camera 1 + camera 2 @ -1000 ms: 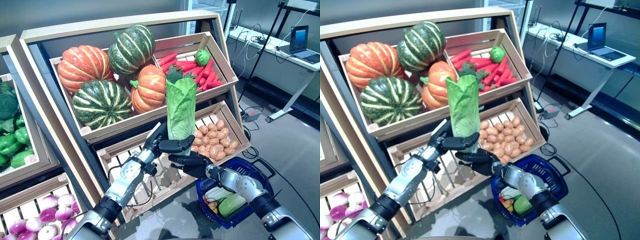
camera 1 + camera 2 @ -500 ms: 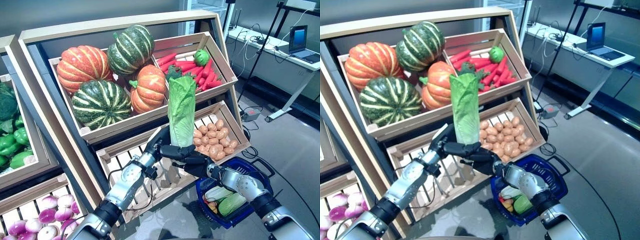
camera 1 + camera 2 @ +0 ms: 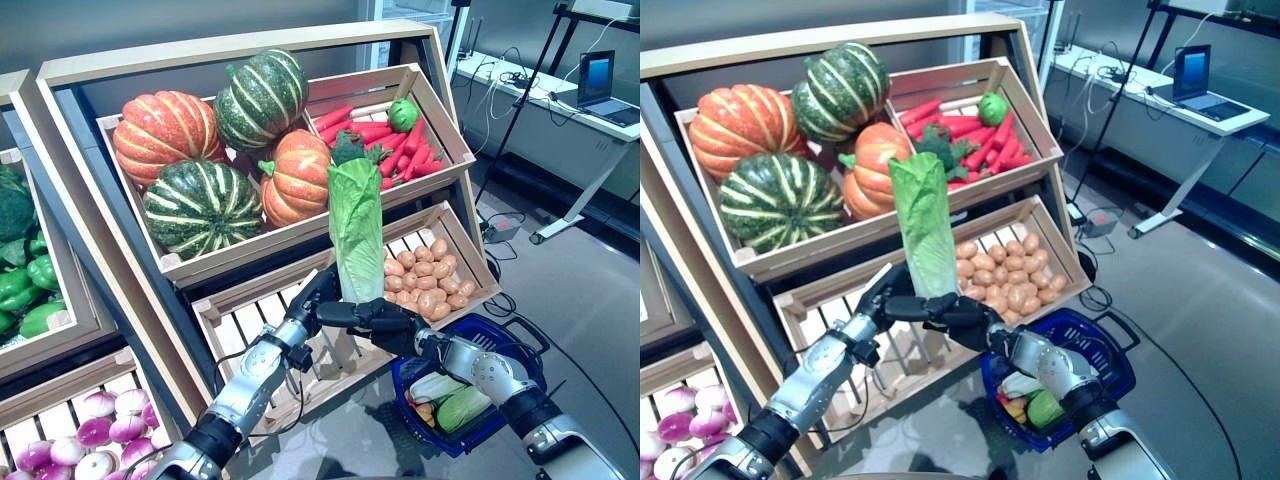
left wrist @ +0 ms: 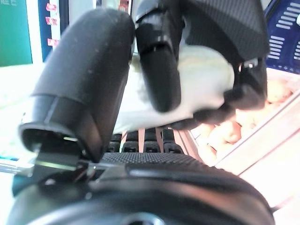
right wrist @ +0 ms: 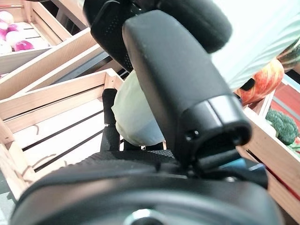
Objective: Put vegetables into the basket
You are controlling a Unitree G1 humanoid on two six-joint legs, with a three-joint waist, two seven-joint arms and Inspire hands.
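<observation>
Here, both hands meet at the centre, the right one holding one tall green cabbage (image 3: 356,232) upright by its pale base. The left hand (image 3: 318,296) comes in from 7 o'clock and its fingers and thumb stand open round the base, as its wrist view shows. The right hand (image 3: 390,322) comes in from 4 o'clock and grips the same base from the other side, its fingers wrapped about it. The two hands touch each other around the stalk.

The cabbage stands in front of a slanted wooden rack (image 3: 240,48). Its leafy top reaches up over the front edge of the upper crate (image 3: 290,234). That crate holds pumpkins (image 3: 166,130), orange ones and green striped ones, at 11 o'clock, and beside them carrots (image 3: 400,148) at 1 o'clock with a small green vegetable among them. A head of broccoli (image 3: 346,148) sits just behind the cabbage's top.

Below, the lower crate (image 3: 260,330) is slatted, with potatoes (image 3: 428,280) heaped at its right end, just beside the hands.

The blue basket (image 3: 520,358) sits at 4 o'clock, under the right forearm, with greens (image 3: 452,400) already in it. The cabbage is not in the basket; it is held above and to 10 o'clock of it.

At 9 o'clock a second rack carries green peppers (image 3: 26,290), and at 7 o'clock lie purple-white onions (image 3: 92,438).
</observation>
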